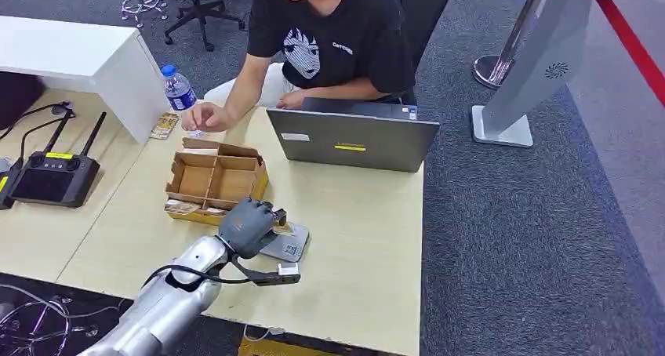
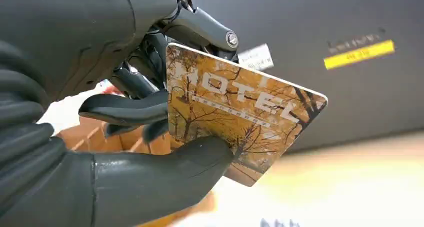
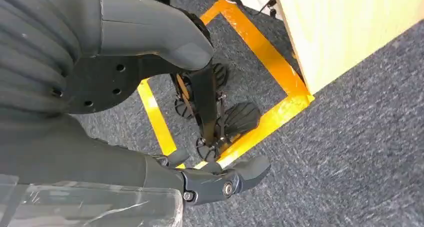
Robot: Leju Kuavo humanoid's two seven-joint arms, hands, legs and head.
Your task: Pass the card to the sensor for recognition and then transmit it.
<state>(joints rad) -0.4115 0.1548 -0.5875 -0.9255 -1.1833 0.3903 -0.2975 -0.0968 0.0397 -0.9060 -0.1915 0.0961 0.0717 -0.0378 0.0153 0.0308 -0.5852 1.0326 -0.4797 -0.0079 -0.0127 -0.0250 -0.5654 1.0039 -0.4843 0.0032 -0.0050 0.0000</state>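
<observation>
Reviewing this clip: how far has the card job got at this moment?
Pickup looks done: the left robot hand pinches the hotel card between thumb and fingers. In hand is the scan, with the card held just over the grey sensor beside the cardboard box. Passing it on, perhaps to the seated person, is left. The right robot hand hangs empty.

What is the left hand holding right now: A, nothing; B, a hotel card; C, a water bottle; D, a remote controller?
B: in the left wrist view the left hand pinches a card printed HOTEL between thumb and fingers.
</observation>
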